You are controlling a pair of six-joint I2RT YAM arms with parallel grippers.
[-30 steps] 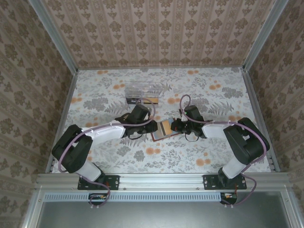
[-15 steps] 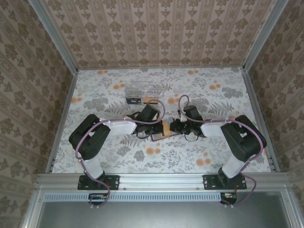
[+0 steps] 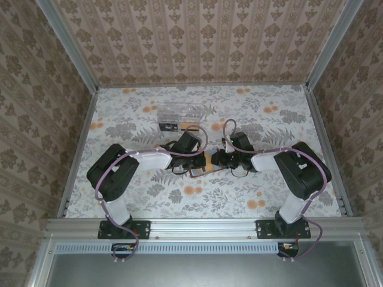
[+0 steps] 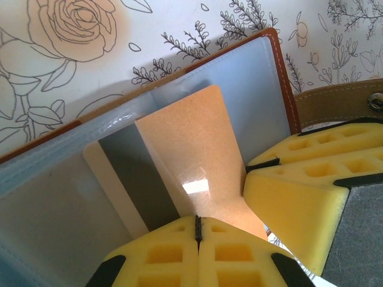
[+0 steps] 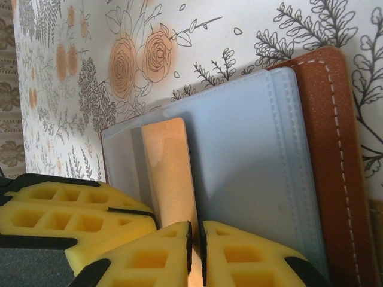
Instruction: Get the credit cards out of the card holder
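Top external. Op 1: where's the card holder (image 3: 202, 167)?
Op 2: Lying open on the desk (image 3: 149, 197), centre, between both arms. I read the right gripper (image 5: 194, 251) fingers as slightly open at the orange card (image 5: 167, 167) in the blue-grey sleeve. Left gripper (image 4: 197, 239) fingers are pressed pad to pad at that card's edge; what they grip I can't tell.
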